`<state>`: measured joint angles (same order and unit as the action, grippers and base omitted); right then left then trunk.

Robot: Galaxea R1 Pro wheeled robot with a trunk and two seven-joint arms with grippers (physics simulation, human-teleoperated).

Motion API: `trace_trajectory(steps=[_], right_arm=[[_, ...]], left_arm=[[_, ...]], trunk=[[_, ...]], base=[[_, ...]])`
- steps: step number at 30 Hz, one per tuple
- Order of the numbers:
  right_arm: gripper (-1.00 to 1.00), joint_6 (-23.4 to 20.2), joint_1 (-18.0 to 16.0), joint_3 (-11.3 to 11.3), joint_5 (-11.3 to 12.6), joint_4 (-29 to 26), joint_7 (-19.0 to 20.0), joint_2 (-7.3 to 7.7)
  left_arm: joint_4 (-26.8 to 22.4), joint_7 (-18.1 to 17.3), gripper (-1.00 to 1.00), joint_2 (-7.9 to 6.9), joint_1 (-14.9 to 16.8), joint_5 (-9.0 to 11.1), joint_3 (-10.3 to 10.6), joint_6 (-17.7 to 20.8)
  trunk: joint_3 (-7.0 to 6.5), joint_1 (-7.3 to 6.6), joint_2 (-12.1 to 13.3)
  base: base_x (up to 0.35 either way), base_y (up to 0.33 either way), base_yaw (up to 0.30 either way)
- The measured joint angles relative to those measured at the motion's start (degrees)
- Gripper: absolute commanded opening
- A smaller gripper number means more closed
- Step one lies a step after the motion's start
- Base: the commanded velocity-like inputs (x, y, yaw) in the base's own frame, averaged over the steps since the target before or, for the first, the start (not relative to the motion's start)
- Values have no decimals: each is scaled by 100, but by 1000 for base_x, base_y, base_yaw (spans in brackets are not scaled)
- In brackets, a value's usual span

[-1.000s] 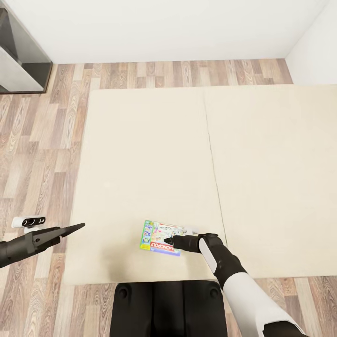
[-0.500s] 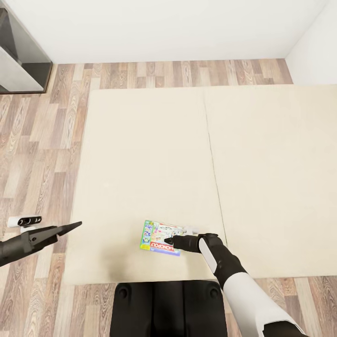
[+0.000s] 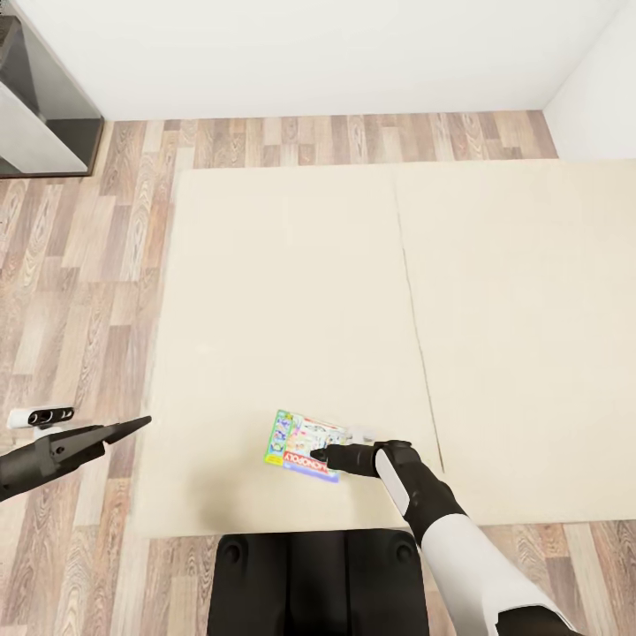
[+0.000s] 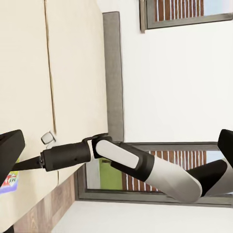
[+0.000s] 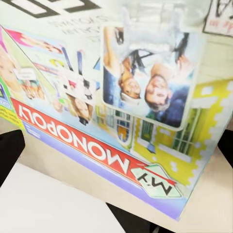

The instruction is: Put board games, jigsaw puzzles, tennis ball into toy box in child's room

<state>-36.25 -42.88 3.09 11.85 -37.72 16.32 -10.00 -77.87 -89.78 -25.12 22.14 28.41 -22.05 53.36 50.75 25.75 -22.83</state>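
Head view: a board game (image 3: 301, 445) lies flat on the bed (image 3: 291, 291), near the bed's front edge. The right gripper (image 3: 320, 456) rests at the game's right edge, over the lid; whether its jaws are spread or pinching cannot be told. The left gripper (image 3: 132, 427) hangs beside the bed's left edge above the floor (image 3: 79, 265), well apart from the game, fingers spread wide apart.

Left wrist view: the right arm (image 4: 131, 162) reaches over the bed.

Right wrist view: the game's printed lid lies just beneath the right gripper.
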Motion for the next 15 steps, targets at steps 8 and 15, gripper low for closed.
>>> trace_trajectory(steps=[8, 15], right_arm=[[100, 0, 0, 0, -3, -6, 0, 0], [100, -1, 0, 1, 2, -8, 0, 0]], left_arm=[[1, 0, 100, 0, 0, 0, -1, 0], [1, 0, 100, 0, 0, 1, -1, 0]], trunk=[[0, 0, 0], [0, 0, 0]], base=[[0, 165, 0], [0, 125, 0]])
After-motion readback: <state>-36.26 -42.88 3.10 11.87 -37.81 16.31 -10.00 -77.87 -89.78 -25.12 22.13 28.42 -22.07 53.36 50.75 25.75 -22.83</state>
